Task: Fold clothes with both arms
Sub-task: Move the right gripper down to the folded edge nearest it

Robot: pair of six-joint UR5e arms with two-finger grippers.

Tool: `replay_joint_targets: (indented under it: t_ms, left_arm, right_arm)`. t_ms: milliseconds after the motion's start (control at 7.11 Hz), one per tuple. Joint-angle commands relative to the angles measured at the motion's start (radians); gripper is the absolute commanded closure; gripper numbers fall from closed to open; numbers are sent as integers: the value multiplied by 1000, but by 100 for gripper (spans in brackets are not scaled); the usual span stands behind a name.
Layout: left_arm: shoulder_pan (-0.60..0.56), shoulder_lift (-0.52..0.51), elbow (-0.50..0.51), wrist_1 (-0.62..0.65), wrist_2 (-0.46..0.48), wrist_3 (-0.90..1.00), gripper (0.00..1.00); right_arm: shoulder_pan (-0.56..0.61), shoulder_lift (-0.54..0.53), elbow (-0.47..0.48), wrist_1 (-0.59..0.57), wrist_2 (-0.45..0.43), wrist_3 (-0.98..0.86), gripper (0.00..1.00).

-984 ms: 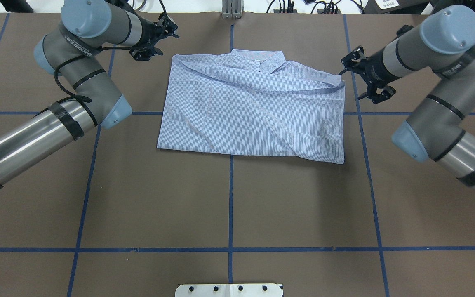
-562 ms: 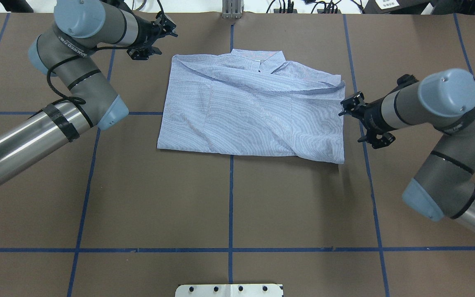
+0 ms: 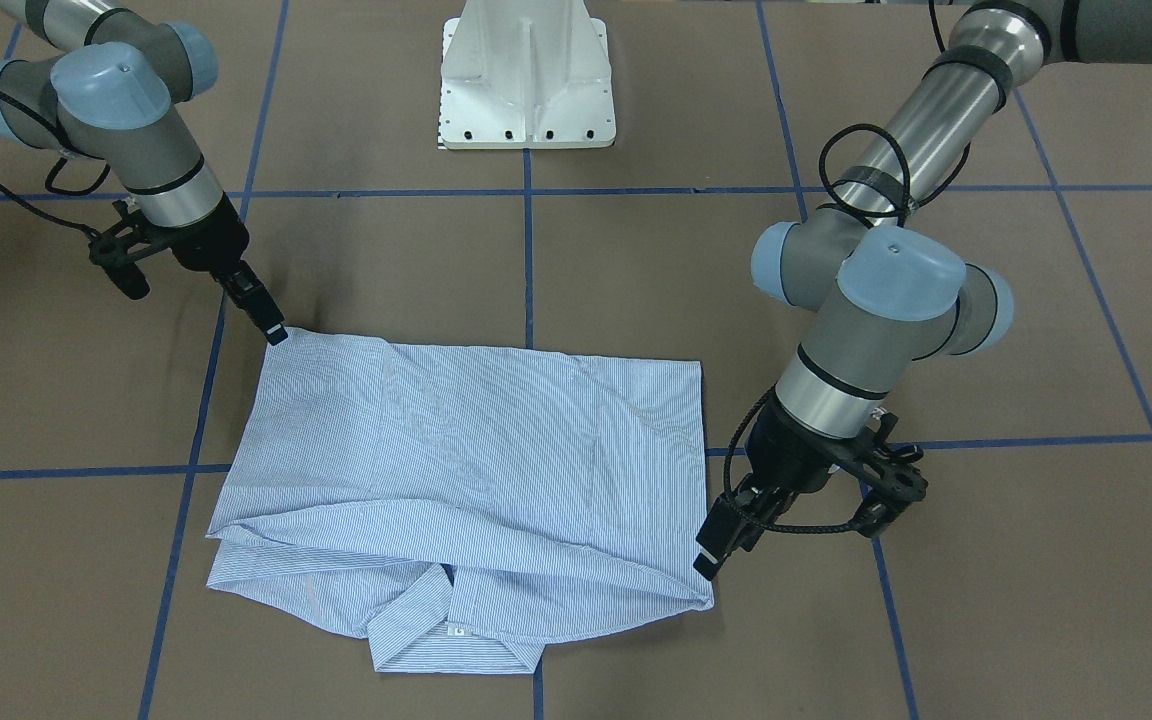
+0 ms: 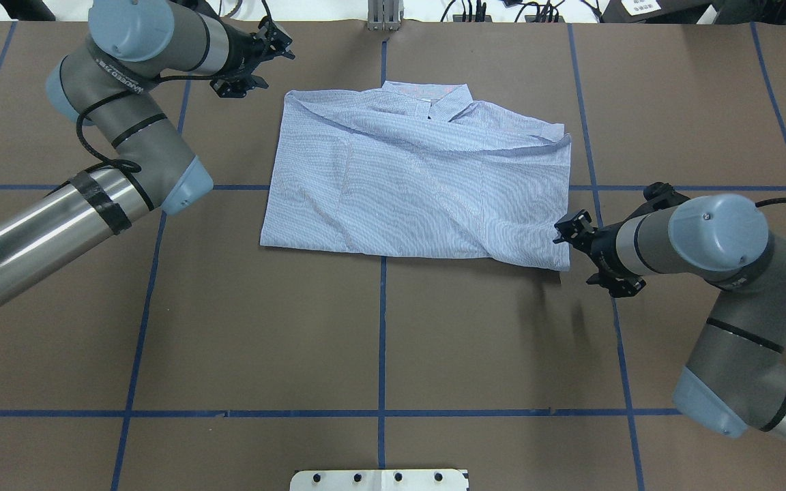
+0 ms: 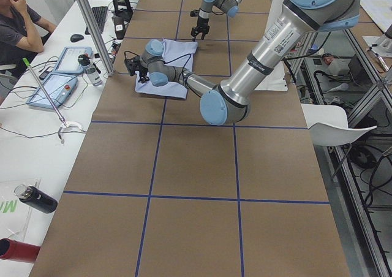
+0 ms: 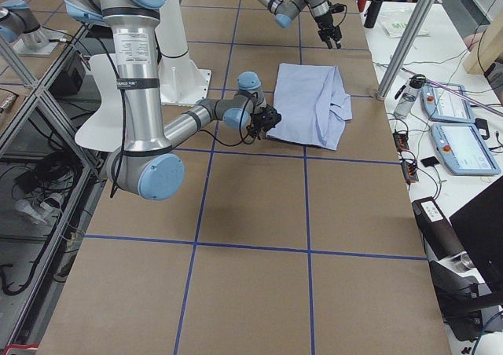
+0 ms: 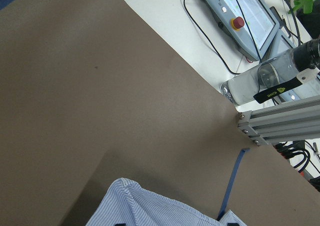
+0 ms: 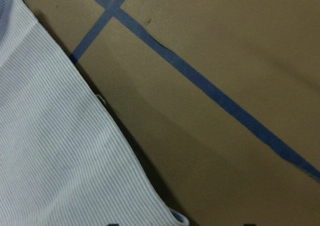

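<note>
While the brown-covered desk [image 4: 379, 341] filled most of every view, we took our bearings from its edges. We saw the left arm [image 4: 127, 146] reach in from the desk's left side toward the far edge. The right arm [image 4: 720, 239] bent in from the right side, nearer the middle.

Between them lay the shirt [image 4: 413, 184], pale blue with white pinstripes. It was folded into a rough rectangle and lay flat on the far half of the desk, midway between the left and right edges, across the centre blue tape line [image 4: 381, 327]. Its collar [image 4: 427, 92] pointed to the far edge, and a loose fold ran slantwise below it. The white pedestal base [image 3: 528, 75] stood at the near edge, well apart from the cloth.

The left gripper [image 3: 708, 558] pointed down just beside the shirt's far left corner, and we could not tell whether it touched the fabric. Its wrist camera showed that corner lying in the gap between its jaws, which stood apart, so we read it as spread and holding nothing. The right gripper [image 3: 274, 328] stood at the shirt's near right corner, its tip at the cloth's edge. Its wrist camera likewise showed the corner between separated jaws, so it too gripped nothing. A small white label [image 3: 456, 631] sat inside the collar.
</note>
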Motion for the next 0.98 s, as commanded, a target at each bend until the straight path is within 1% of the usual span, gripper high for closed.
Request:
replay_joint_targets:
  t_ms: [0,141,281,422,562,703,844]
  left_arm:
    - [0,17,-22,4,2,3,27]
    - [0,23,-25,11,2,3,27]
    - [-2,25,-25,11,4,12,27]
    - [-2,25,-29,16,4,12,27]
    - [-2,25,-33,16,4,12,27]
    - [-2,25,-35,16,2,12,27]
    - [-3,26,-35,16,2,12,27]
  right_arm:
    - [-12,65,-59,0,-26,-1,15]
    - [-13,70,-85,1,-42,-3,15]
    - [-13,73,-100,1,-48,-6,28]
    - [-12,73,-99,1,-48,-3,82]
    - [-7,70,-99,1,-43,-16,100]
    - [-7,72,-94,7,-37,-18,100]
    - [-4,70,-67,6,-19,-18,100]
